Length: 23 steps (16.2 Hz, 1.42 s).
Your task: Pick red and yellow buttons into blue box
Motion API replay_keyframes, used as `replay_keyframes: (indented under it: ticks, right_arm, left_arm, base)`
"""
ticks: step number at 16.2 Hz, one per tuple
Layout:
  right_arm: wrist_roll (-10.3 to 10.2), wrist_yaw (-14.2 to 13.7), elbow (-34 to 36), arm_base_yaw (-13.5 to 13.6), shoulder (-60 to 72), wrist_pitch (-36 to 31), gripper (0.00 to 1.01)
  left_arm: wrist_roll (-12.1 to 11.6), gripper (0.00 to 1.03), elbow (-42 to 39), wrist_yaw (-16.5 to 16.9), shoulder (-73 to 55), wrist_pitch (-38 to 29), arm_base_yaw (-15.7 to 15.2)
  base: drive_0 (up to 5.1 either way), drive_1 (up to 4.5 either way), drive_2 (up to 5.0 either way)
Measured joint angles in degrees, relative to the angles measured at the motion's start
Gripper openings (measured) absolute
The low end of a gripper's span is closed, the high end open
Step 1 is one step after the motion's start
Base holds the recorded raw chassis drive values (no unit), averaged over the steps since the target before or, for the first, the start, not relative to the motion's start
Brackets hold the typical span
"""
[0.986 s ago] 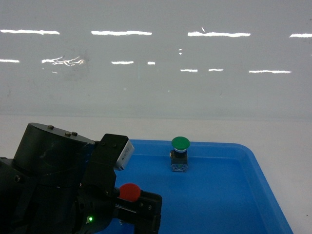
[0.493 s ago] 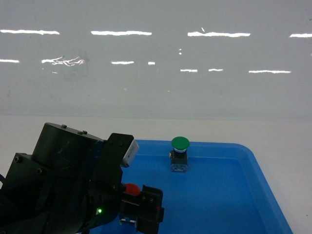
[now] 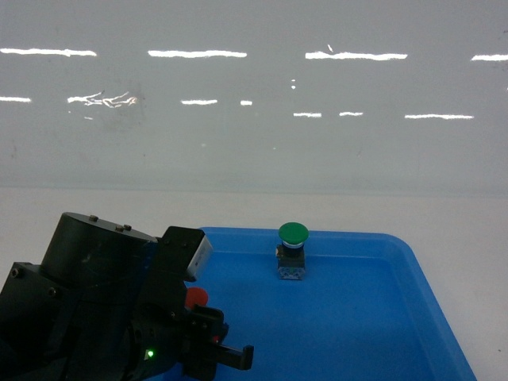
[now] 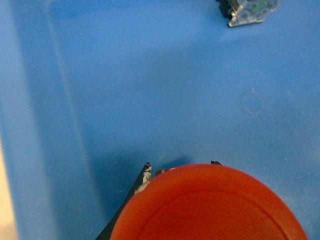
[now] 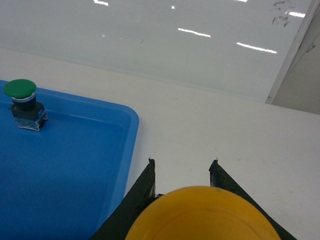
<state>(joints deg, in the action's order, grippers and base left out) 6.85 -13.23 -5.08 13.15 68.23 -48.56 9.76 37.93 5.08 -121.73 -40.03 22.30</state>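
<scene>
Currently my left gripper (image 4: 180, 167) is closed on the red button (image 4: 210, 207); its cap fills the lower part of my left wrist view, with both fingertips just past its far edge. Below that hand lies the floor of the tray (image 4: 125, 90). In the head view the red cap (image 3: 195, 298) shows just beside my left wrist housing, above the tray's near left part.

My right gripper (image 5: 182, 167) likewise grips the yellow button (image 5: 205, 215), cap close to the lens, over bare table (image 5: 210, 125) to the right of the tray rim. That hand is outside the head view.

1 green button (image 3: 293, 250) stands upright on the tray, well ahead of my left hand and apart from it; it is not wanted.

The box appears in none of the 3 views, so both buttons are gripped but not delivered.

Judgement on handling: these switches look light and rigid. The domed caps seem smooth and likely slippery; the squarer base block offers flat faces and is the safer hold. The clear base may crack if dropped hard, so release low.
</scene>
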Motion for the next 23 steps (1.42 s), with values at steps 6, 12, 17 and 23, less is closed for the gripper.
replay_keyframes:
  ticks: [6,12,17,23]
  right_arm:
    - [0.02,-0.02,0.0,0.0,0.0,0.02,0.28]
    - [0.0,0.0,0.0,0.0,0.0,-0.02,0.28]
    - [0.02,-0.02,0.0,0.0,0.0,0.0,0.28]
    - [0.02,0.0,0.0,0.0,0.0,0.0,0.28]
  left_arm:
    - [2.45,0.25,-3.15,-3.15,17.75,1.51,-3.45]
    - [2.23,0.25,-13.88,-10.38,34.4,3.52,-5.01]
    - [3.89,0.25,-19.76,-21.75,49.37,11.98,3.43]
    - [8.48,0.25,-19.15,-27.78,46.25,11.19,3.87]
  base:
    - [0.0,0.0,0.0]
    - [0.0,0.0,0.0]
    - [0.0,0.0,0.0]
    - [0.0,0.0,0.0]
